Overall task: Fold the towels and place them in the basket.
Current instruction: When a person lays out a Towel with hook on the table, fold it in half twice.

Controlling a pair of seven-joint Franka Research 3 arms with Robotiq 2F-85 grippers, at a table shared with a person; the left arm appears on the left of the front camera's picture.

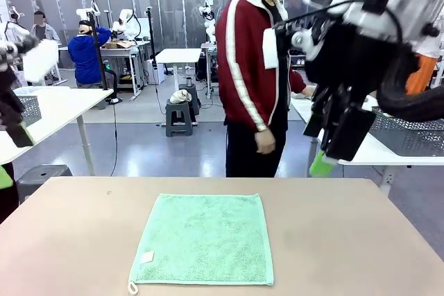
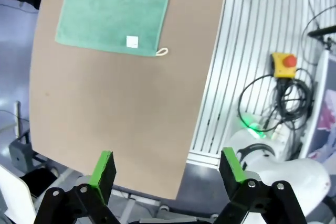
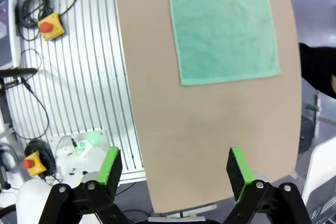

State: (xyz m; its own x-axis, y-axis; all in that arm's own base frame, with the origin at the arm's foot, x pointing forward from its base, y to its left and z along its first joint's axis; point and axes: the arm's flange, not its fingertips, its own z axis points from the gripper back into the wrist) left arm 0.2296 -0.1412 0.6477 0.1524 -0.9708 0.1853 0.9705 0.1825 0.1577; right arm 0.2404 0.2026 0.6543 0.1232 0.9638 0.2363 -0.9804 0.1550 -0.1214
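Front view first: your towel [image 1: 205,239] lies flat and unfolded on the brown worktop [image 1: 347,240], roughly in the middle and close to the near edge. Its little white label and hanging loop are at the near-left corner.

The basket [image 1: 409,136], dark grey with lattice sides, sits on a white side table off to the right. It's well apart from the towel and partly behind the right arm. You can't see over its rim from here, so I can't tell what's in it. There's a second lattice basket [image 1: 29,107] on a white table over at the left, and you can't see into that one either.

The person [image 1: 253,67], in a red jacket with white stripes, stands at the far side of the worktop, turned toward the right-hand table. One hand [image 1: 264,141] hangs down and the other arm reaches toward that table.

In the left wrist view your left fingers [image 2: 103,169] are spread wide with nothing between them, up in the air over the worktop's edge, and the towel is well away at the top of the picture. It's the same in the right wrist view: the right fingers [image 3: 111,166] are released and empty, high over the worktop edge, nowhere near the towel.
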